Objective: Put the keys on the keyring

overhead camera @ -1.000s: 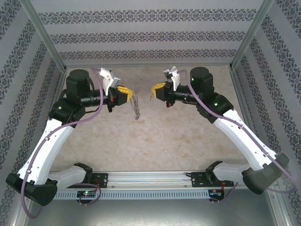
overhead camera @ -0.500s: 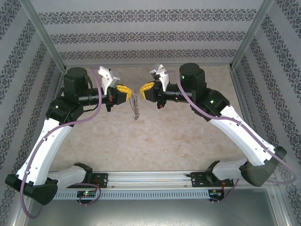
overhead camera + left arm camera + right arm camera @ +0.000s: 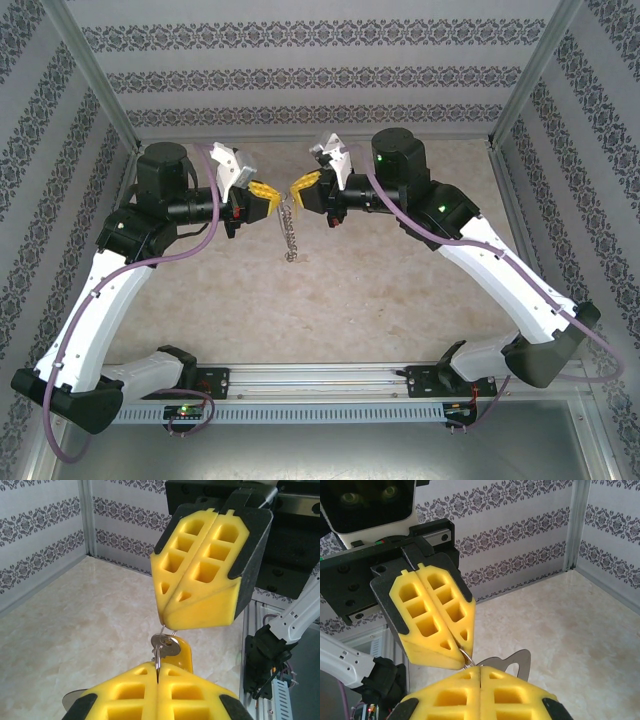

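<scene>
**Top external.** Noted left gripper (image 3: 272,203) and right gripper (image 3: 299,190) tip to tip above mid-table, pads of both pressed closed. Logged the keyring's chain hanging as a jagged string from the left gripper's tip. Cannot tell whether the lowest end touches the table (image 3: 400,300).

**Left wrist.** Found own pads clamped on the thin wire of the keyring, a key (image 3: 164,644) head just above the seam. Traced thin wire from that head up into the closed tip of the right gripper.

**Right wrist.** Picked out wire loop (image 3: 466,655) bridging the left tip and own seam. Also a flat grey metal piece (image 3: 516,661) behind own pads, probably another key.

**Step, as judged:** threading, with the key head at the wire. Cannot tell whether fully on.

**Next move calls for:** holding the ring fixed and working the key along the wire in small coordinated motions, without slackening either grip.

**Surface and room:** pale, glossy marble-look tabletop. Striped patterned wallpaper (image 3: 320,80) on three sides, metal posts (image 3: 95,85) at the corners, rail (image 3: 320,378) at the near edge.
</scene>
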